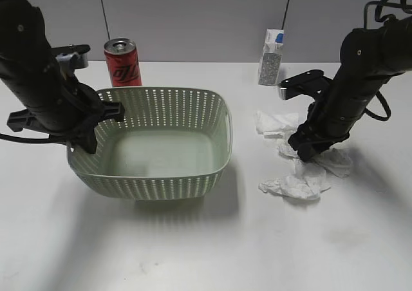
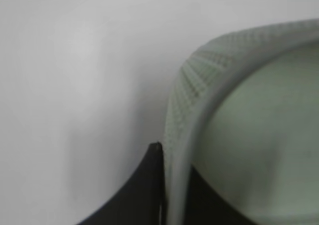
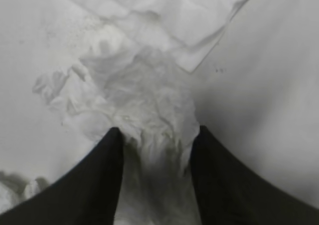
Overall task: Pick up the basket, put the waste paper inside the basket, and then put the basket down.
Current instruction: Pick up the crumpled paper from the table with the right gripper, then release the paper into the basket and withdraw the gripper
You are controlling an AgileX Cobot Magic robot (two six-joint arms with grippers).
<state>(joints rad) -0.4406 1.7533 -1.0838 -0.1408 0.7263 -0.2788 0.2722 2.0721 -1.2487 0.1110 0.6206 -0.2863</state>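
While clamped on the left rim of the basket (image 1: 168, 150), left hand (image 1: 82, 131) positioned at the near-left corner, one finger (image 2: 137, 187) outside the wall and the other inside, pinching the slotted plastic between them. Basket tilted, its left side raised off the surface (image 1: 193, 252) and its right side lower; whether the right side touches the surface cannot be told. Shadow visible beneath. Interior empty.

Right hand (image 1: 306, 150) lowered onto the waste paper (image 1: 297, 183) at the right of the basket, fingers (image 3: 89, 185) spread to either side of one crumpled wad (image 3: 149, 120), paper filling the gap between them. Closed grip not confirmed: fingers apart, touching the wad's sides. Flatter sheet (image 3: 169, 16) lying beyond the wad in the right wrist view.

Waste paper spread as a loose cluster on the surface: one piece on the far side (image 1: 275, 122), one at the near side, one at the right (image 1: 338, 161) beside the right hand. All pieces outside the basket, near its right wall but apart from it.

Red drink can (image 1: 122, 63) standing upright on the far side of the surface, just behind the basket's far-left corner. Small white-and-blue carton (image 1: 270, 57) standing upright at the far right, behind the paper cluster and well apart from the can.
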